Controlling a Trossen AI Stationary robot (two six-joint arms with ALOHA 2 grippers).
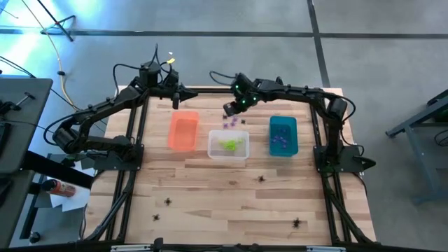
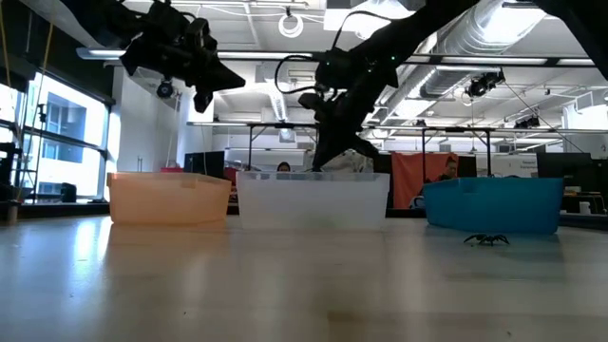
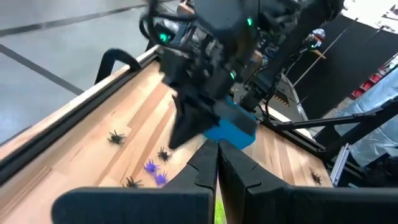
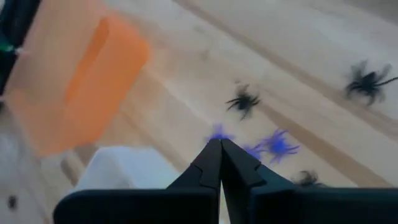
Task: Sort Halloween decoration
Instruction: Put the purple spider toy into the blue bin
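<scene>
Loose purple spiders [image 4: 278,144] and black spiders [image 4: 242,101] lie on the wood behind the clear bin [image 1: 228,152]. My right gripper [image 4: 219,144] hangs shut just above them [image 1: 228,110], slanting down. Its tips stand clear of the table in the left wrist view [image 3: 177,140]. The clear bin holds lime green spiders [image 1: 229,144]. The teal bin [image 1: 283,124] holds purple ones [image 1: 280,142]. My left gripper [image 1: 178,98] is shut and raised behind the orange bin [image 1: 183,131]. My right gripper's shut fingertips show a scrap of purple [image 4: 217,132] right beyond them. I cannot tell whether it is caught between the fingers or lies on the table below. In the left wrist view nothing plainly hangs from the tips.
More black spiders lie scattered on the near half of the table [image 1: 262,178], [image 1: 168,201], [image 1: 297,222]. The three bins stand in a row across the middle. Black frame rails [image 1: 133,140] run along both sides. People sit in the room beyond.
</scene>
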